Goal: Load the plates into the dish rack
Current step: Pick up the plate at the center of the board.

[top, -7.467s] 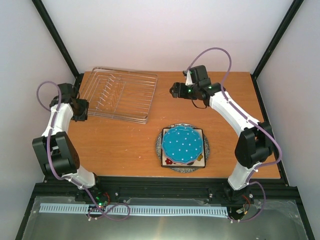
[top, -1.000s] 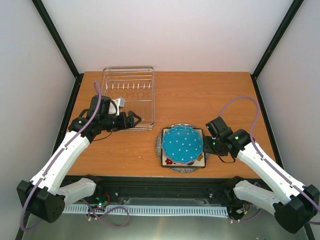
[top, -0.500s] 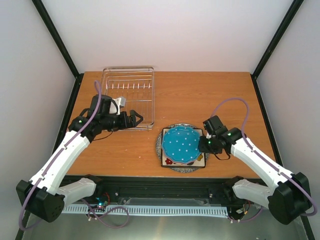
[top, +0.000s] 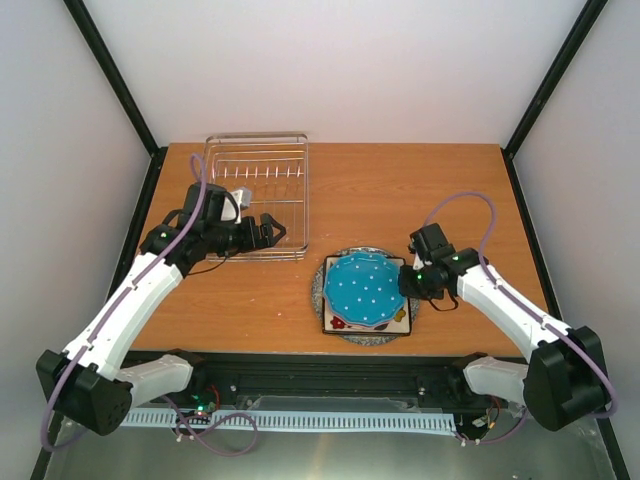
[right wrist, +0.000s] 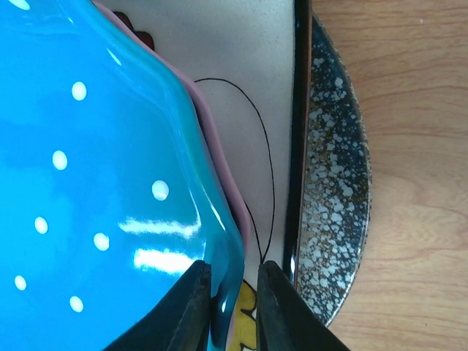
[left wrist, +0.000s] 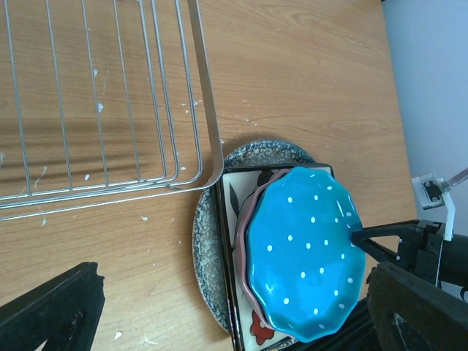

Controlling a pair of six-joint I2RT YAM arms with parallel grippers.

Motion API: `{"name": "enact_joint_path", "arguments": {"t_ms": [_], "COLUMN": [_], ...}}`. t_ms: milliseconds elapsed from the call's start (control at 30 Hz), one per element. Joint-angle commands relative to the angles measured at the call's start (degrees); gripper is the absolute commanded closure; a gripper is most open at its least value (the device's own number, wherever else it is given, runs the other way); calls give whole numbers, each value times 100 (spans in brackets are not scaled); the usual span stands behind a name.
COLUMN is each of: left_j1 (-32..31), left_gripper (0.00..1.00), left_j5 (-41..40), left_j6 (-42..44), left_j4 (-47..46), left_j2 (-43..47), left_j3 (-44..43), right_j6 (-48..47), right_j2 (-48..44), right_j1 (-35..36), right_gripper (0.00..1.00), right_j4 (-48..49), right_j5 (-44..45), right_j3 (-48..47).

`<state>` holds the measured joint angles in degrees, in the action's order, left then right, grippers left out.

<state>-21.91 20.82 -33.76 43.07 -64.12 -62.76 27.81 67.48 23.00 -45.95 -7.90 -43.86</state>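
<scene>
A stack of plates sits right of centre. On top is the blue white-dotted plate (top: 365,288) (left wrist: 307,248) (right wrist: 88,161), over a pink scalloped rim (right wrist: 219,168). Under these lie a square cream flowered plate (top: 345,322) (left wrist: 234,205) (right wrist: 256,88) and the round grey speckled plate (top: 317,287) (left wrist: 205,234) (right wrist: 333,183). My right gripper (top: 405,283) (right wrist: 232,267) pinches the blue plate's right rim, one finger on top and one outside. The wire dish rack (top: 304,200) (left wrist: 207,95) stands at the back left, holding no plates. My left gripper (top: 268,232) (left wrist: 232,292) hangs open over its near right corner.
The rack and the plate stack stand on a wooden table (top: 420,190) inside a black frame, with white walls behind and on both sides. A narrow strip of bare wood separates the rack's corner from the stack. In the left wrist view the right arm's finger (left wrist: 380,238) reaches in from the right.
My right gripper slid left onto the blue plate's rim and its jaws narrowed. My left gripper opened wider and drew slightly back over the rack's corner. Much earlier the rack lay skewed.
</scene>
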Motion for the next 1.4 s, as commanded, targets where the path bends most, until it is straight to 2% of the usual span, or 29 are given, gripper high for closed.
{"name": "enact_joint_path", "arguments": {"t_ms": [0,167,300,333,800,1133,1367], "left_j1": [-6,20,37,38,47,47,47], "left_gripper": [1,1,0,0,1,3,2], "left_j5": [-109,-148,-147,-147,59,136,-117], "left_j6": [25,34,24,19,345,444,518], "left_j4": [53,29,-2,-10,5,130,248], "left_j2": [-63,-129,-201,-212,-379,-334,-282], "left_j3": [-284,-298,-289,-289,-185,-203,-263], "right_j6": [-177,-228,-321,-353,-623,-658,-606], "right_j2": [164,327,404,395,210,465,863], "right_j1": [-81,-92,-94,-94,-200,-231,-234], "right_gripper": [82,85,97,97,97,97,97], "right_j4": [214,313,211,149,-611,-721,-672], "right_j5": [-102,-215,-200,-185,-190,-433,-795], "right_j3": [47,38,-93,-149,-1173,-1915,-2615]}}
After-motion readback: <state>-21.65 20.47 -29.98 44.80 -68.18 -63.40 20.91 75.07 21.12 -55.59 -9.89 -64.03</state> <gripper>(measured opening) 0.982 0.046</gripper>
